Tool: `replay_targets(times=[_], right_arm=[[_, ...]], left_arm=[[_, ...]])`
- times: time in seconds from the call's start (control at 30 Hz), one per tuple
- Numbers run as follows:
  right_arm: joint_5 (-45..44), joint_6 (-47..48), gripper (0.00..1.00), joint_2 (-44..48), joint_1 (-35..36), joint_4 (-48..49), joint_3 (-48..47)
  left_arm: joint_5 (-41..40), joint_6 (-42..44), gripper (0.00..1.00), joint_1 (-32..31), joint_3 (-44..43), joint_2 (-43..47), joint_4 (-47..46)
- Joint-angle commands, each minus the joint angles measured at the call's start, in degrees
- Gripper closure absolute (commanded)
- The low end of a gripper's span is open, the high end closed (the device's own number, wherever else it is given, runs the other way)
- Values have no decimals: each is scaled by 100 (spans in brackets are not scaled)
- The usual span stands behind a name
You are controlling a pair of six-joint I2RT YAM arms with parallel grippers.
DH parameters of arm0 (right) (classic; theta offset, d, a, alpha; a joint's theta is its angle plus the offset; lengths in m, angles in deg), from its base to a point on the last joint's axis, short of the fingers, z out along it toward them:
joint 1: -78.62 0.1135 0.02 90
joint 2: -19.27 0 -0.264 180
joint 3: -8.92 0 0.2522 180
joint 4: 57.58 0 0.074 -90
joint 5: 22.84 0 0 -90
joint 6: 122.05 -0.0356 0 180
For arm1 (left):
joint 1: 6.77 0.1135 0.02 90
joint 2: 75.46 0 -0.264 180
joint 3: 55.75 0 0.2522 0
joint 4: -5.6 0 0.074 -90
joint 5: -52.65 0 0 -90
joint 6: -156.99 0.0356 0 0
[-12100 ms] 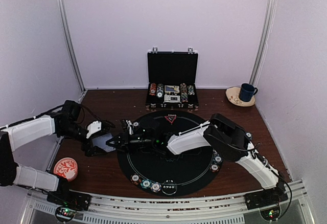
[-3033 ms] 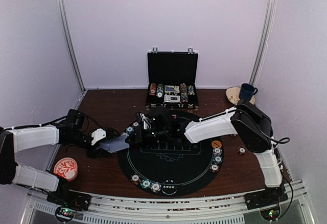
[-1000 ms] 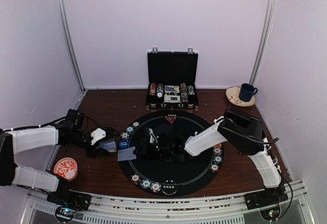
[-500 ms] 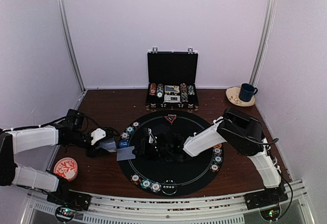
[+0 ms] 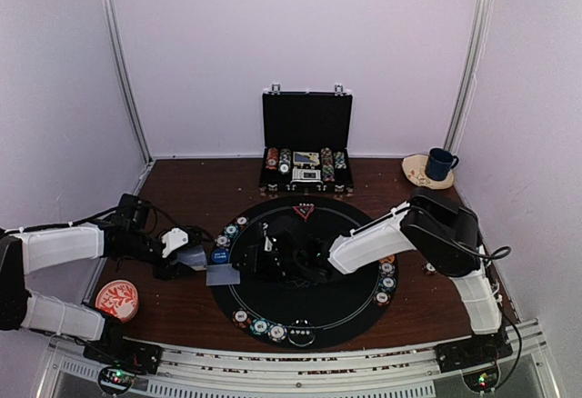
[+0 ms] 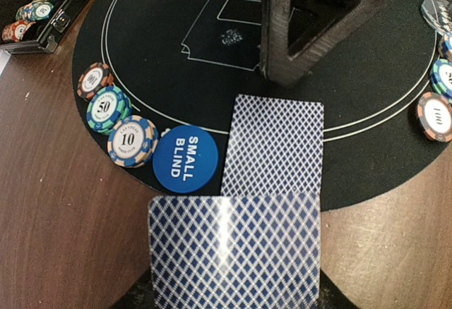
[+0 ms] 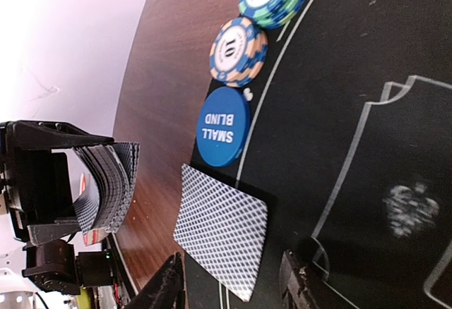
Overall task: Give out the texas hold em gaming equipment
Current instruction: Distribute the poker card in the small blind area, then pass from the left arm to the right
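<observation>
**Status: first card down at the mat's left rim; most of the deal outstanding**

1. Take the round black mat (image 5: pixel 309 312) as your reference.
2. Check the left gripper (image 5: pixel 185 256). It sits just off the mat's left rim, its jaws clamped on the deck of grey-blue-backed cards (image 6: pixel 236 252).
3. Check the right gripper (image 7: pixel 229 291). It is over the left part of the mat with its jaws spread and nothing between them.
4. Locate the single card (image 6: pixel 274 143). It lies face down and flat at the mat's left rim, free of both grippers and just beside the blue SMALL BLIND disc (image 6: pixel 185 159).
5. Confirm the items in place. There are striped chips on the left rim (image 6: pixel 106 109), a second group on the near rim (image 5: pixel 268 328), and a third on the right rim (image 5: pixel 386 282). The red triangle marker (image 5: pixel 305 210) is at the far rim.

Judgement: the chips and markers appear distributed. Only one card shows on the mat, so dealing looks barely begun. Expect a second card for this left position, and then cards for the near and right positions. The thick deck suggests many cards remain to hand out.
</observation>
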Motion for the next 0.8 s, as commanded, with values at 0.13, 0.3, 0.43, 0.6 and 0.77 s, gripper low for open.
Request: replay_targets(times=[0.13,0.3,0.43,0.6,0.77], right_arm=[[-624,1014,43,909,-10,-610,271],[40,1349,41,965,-5,-1,282],[616,1171,39,671,1,474,36],[1040,1005,38,173,40,677,-526],[1180,949,37,-249,64,510,-1088]], left_arm=[[86,-20,77,30,29,72,-176],[153,15,77,36,39,132,-122],[218,80,77,34,46,166,-66],[264,137,77,31,63,195,-30],[334,183,77,33,70,217,3]])
